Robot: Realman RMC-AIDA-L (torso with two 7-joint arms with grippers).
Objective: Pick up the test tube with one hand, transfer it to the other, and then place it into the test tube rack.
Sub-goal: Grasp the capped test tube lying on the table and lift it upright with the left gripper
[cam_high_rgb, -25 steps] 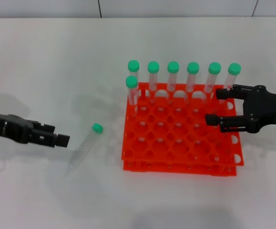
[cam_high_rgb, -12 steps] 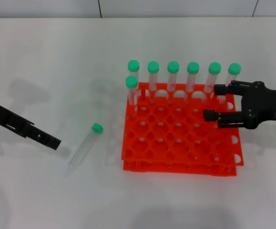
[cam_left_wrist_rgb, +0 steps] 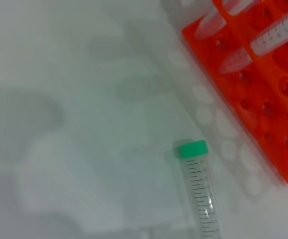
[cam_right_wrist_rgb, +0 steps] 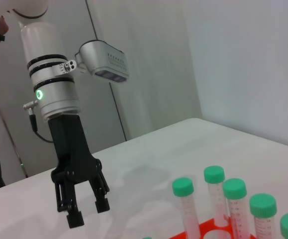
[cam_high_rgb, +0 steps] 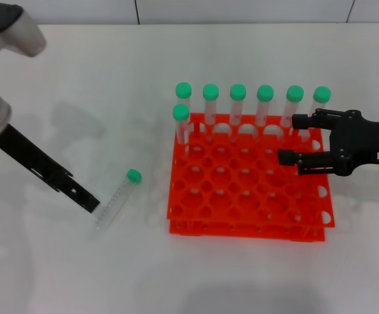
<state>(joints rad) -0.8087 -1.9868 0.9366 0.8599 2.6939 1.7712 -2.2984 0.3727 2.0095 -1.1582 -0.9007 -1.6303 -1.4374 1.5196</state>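
Observation:
The test tube (cam_high_rgb: 116, 199) lies on the white table left of the rack, green cap toward the rack's far side; it also shows in the left wrist view (cam_left_wrist_rgb: 201, 191). My left gripper (cam_high_rgb: 90, 202) points down just left of the tube's lower end, without touching it. In the right wrist view the left gripper (cam_right_wrist_rgb: 88, 211) hangs open and empty. My right gripper (cam_high_rgb: 292, 139), with the white label, hovers open and empty over the right side of the orange-red rack (cam_high_rgb: 248, 196).
Several green-capped tubes (cam_high_rgb: 237, 104) stand in the rack's back row, one more (cam_high_rgb: 181, 124) in the second row at the left. They also show in the right wrist view (cam_right_wrist_rgb: 223, 199). The rack's corner (cam_left_wrist_rgb: 263, 79) is close to the lying tube.
My left arm has swung up to point steeply down, and its tip has moved right to the tube's lower end. My right gripper has edged slightly left over the rack.

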